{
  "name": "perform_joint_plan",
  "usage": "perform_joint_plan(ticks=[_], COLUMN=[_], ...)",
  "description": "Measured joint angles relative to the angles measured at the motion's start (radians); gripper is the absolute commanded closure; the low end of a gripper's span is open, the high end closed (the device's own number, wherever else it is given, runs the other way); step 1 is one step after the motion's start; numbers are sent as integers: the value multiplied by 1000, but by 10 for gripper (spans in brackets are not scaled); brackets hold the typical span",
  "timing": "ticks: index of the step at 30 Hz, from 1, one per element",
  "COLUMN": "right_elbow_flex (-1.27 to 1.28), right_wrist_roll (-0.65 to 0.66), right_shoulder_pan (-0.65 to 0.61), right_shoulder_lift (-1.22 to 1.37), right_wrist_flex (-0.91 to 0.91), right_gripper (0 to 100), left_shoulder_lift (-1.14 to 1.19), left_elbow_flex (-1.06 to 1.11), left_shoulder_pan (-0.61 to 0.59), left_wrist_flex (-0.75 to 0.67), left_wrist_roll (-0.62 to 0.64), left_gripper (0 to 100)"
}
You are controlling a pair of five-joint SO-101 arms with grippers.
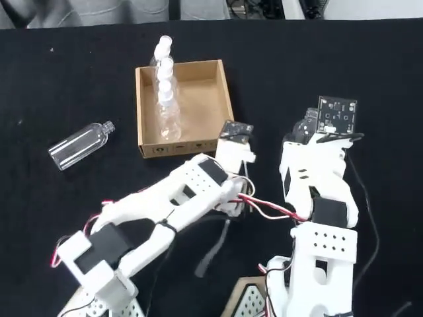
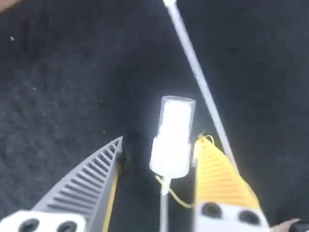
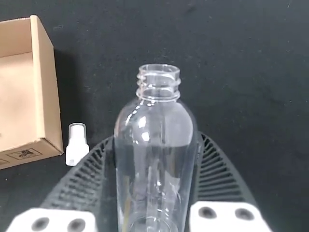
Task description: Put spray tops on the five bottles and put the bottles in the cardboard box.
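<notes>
Brown box; clear bottle; white spray top.

Looks like a robotics lab or someone's hobby bench, not a kitchen or a shop. There's a table draped in black cloth, and a white printed left arm and right arm bolted side by side. Red and white wires hang loose, there's a bare circuit board on one wrist, and dark cables bunch at the far edge

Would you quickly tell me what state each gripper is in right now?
Left gripper: open, straddling a spray top, not clamped on it.
Right gripper: shut on a clear bottle with no top on.
</notes>
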Motion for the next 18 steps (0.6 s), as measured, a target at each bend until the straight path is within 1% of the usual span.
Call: perform_joint_plan(ticks=[7,8,13,18], right_elbow_flex=[0,0,0,0], right_wrist_roll=[0,0,0,0], right_shoulder_pan=[0,0,0,0], right_shoulder_lift=[0,0,0,0], right_wrist_flex=[0,0,0,0], right_gripper=[878,878,878,878], left_shoulder_lift=[61,63,64,66], left_elbow_flex=[-18,-18,-37,-52], left_shoulder_pan=[-3,-5,-3,-17], left_wrist_flex=[0,0,12,18], left_wrist_roll=[2,2,2,2], left_gripper=[789,798,906,905])
